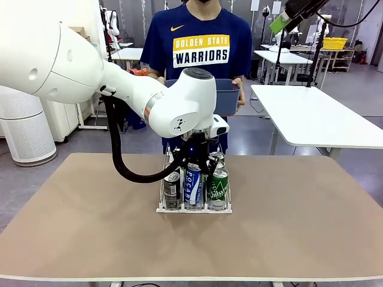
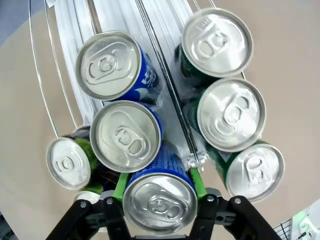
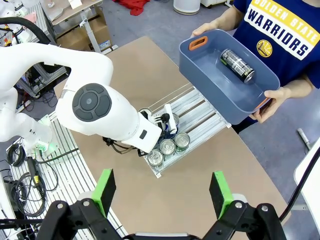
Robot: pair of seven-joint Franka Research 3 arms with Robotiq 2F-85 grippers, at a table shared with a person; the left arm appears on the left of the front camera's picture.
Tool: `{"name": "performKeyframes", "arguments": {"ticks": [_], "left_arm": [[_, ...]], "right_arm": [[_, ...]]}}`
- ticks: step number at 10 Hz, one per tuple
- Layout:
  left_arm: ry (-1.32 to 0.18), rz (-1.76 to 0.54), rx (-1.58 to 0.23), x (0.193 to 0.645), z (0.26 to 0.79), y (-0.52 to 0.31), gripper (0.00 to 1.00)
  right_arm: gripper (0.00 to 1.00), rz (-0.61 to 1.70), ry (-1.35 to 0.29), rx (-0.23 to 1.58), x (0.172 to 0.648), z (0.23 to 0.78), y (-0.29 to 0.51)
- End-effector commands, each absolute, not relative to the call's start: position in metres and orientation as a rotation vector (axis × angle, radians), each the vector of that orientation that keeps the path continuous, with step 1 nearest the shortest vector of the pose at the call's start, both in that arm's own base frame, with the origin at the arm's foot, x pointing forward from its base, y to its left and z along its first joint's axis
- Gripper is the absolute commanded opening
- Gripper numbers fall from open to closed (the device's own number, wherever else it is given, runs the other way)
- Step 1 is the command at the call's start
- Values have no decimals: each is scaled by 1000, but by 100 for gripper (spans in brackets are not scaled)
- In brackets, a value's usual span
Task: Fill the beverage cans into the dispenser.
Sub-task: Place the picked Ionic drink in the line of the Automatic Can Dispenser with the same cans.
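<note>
My left gripper (image 2: 158, 183) clamps a blue can (image 2: 159, 206) standing in the middle lane of the rack (image 1: 194, 210); my right gripper (image 3: 163, 192) hangs wide open, high above that rack.

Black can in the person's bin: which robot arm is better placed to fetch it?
Probably right: the right gripper is open and empty, facing the bin. The left gripper is shut on a blue can in the rack.

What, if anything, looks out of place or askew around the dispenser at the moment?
Nothing stands out. The cans stand upright in the dispenser's lanes, the left arm's fingers closed on the front blue-and-white can. One black can lies on its side in the bin the person holds.
</note>
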State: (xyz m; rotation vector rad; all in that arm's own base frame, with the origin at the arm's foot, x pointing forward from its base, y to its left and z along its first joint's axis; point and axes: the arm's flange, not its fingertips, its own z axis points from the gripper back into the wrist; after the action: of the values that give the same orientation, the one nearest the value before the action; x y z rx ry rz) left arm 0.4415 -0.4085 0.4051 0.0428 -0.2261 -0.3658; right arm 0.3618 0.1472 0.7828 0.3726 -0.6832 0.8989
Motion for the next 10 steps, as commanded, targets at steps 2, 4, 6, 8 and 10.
{"name": "performKeyframes", "arguments": {"ticks": [2, 4, 6, 8, 10], "left_arm": [[-239, -355, 17, 423, 412, -404, 77], [-264, -326, 25, 416, 426, -401, 97], [-285, -297, 30, 410, 443, -394, 100], [-320, -301, 66, 406, 454, -392, 100], [-292, -324, 24, 417, 451, -400, 100]], "right_arm": [[100, 905, -674, 377, 361, 783, 147], [100, 905, -674, 377, 361, 783, 147], [100, 905, -674, 377, 361, 783, 147], [100, 905, -674, 377, 361, 783, 147], [100, 905, -674, 377, 361, 783, 147]]}}
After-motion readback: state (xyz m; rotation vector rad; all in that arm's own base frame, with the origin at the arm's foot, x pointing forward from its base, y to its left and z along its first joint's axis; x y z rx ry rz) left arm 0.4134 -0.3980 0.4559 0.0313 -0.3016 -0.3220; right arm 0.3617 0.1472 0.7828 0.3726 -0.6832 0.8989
